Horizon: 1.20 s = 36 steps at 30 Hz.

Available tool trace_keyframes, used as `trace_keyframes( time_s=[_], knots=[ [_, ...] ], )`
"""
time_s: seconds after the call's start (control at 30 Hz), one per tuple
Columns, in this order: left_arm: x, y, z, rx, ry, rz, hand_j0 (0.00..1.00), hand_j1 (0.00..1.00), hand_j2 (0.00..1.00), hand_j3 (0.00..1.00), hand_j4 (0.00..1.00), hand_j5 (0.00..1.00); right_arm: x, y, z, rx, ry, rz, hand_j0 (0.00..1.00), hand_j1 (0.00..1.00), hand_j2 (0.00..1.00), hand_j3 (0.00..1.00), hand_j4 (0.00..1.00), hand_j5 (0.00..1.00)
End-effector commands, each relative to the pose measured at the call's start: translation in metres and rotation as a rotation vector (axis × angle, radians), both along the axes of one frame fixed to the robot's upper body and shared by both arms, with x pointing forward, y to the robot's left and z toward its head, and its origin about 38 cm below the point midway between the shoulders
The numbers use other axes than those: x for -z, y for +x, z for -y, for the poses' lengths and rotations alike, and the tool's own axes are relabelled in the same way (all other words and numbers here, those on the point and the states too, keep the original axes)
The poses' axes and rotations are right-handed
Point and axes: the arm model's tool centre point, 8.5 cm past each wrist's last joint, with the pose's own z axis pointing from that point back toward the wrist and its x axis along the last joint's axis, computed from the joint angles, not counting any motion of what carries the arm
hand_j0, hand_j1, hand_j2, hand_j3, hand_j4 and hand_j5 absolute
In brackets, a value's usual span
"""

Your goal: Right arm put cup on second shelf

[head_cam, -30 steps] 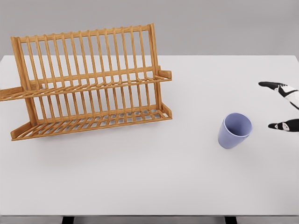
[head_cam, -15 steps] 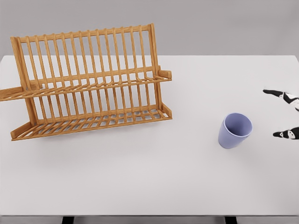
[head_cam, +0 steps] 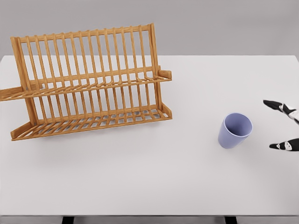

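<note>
A lavender cup stands on the white table right of centre, its open mouth tilted towards me. At the right edge of the head view only the fingertips of my right hand show, spread wide apart. One black-tipped finger is above, another below, both a short way right of the cup and not touching it. The wooden two-tier rack stands at the back left, with its upper shelf and lower shelf both bare. The left arm is out of view.
The rack's side arms stick out at the left picture edge and at the right end. The table's front edge runs along the bottom of the view, with dark legs below it.
My right hand's fingertips have dropped lower in the picture and drawn back a little towards the right edge. The cup and the rack have not moved.
</note>
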Motion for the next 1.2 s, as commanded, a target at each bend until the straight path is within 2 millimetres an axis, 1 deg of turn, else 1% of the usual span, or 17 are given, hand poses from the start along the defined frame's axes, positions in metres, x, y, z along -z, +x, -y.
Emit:
trace_keyframes(
  time_s=[0.0, 0.1, 0.23, 0.37, 0.5, 0.67, 0.87, 0.97, 1.07, 1.17],
  knots=[
    [0.000, 0.000, 0.000, 0.001, 0.000, 0.000, 1.00, 1.00, 1.00, 1.00, 1.00, 1.00, 0.000, 0.000, 0.000, 0.012, 0.021, -0.003, 1.00, 1.00, 1.00, 1.00, 1.00, 1.00],
    [0.000, 0.000, 0.000, 0.001, 0.000, 0.000, 1.00, 1.00, 1.00, 1.00, 1.00, 1.00, 0.011, -0.011, 0.004, 0.020, 0.014, -0.047, 1.00, 1.00, 1.00, 1.00, 1.00, 1.00],
    [0.000, 0.000, 0.000, 0.001, 0.000, 0.000, 1.00, 1.00, 1.00, 1.00, 1.00, 1.00, 0.007, -0.011, 0.009, 0.045, 0.033, -0.055, 1.00, 1.00, 1.00, 1.00, 1.00, 1.00],
    [0.000, 0.000, 0.000, 0.001, 0.000, 0.000, 1.00, 1.00, 1.00, 1.00, 1.00, 1.00, 0.003, -0.007, 0.009, 0.063, 0.066, -0.044, 1.00, 1.00, 1.00, 1.00, 1.00, 1.00],
    [0.000, 0.000, 0.000, 0.001, 0.000, 0.000, 1.00, 1.00, 1.00, 1.00, 1.00, 1.00, 0.009, -0.006, -0.001, 0.068, 0.122, -0.039, 1.00, 1.00, 1.00, 1.00, 1.00, 1.00],
    [0.000, 0.000, 0.000, 0.001, 0.000, 0.000, 1.00, 1.00, 1.00, 1.00, 1.00, 1.00, 0.023, -0.008, -0.015, 0.072, 0.185, -0.040, 1.00, 1.00, 1.00, 1.00, 1.00, 1.00],
    [0.000, 0.000, 0.000, 0.001, 0.000, 0.000, 1.00, 1.00, 1.00, 1.00, 1.00, 1.00, 0.023, -0.007, -0.019, 0.068, 0.198, -0.036, 1.00, 1.00, 1.00, 1.00, 1.00, 1.00],
    [0.000, 0.000, 0.000, 0.001, 0.000, 0.000, 1.00, 1.00, 1.00, 1.00, 1.00, 1.00, 0.028, -0.008, -0.030, 0.061, 0.235, -0.034, 1.00, 1.00, 1.00, 1.00, 1.00, 1.00],
    [0.000, 0.000, 0.000, 0.001, 0.000, 0.000, 1.00, 1.00, 1.00, 1.00, 1.00, 1.00, 0.033, -0.011, -0.036, 0.049, 0.248, -0.048, 1.00, 1.00, 1.00, 1.00, 1.00, 1.00],
    [0.000, 0.000, 0.000, 0.001, 0.000, 0.000, 1.00, 1.00, 1.00, 1.00, 1.00, 1.00, 0.035, -0.012, -0.039, 0.048, 0.255, -0.053, 1.00, 1.00, 1.00, 1.00, 1.00, 1.00]
  ],
)
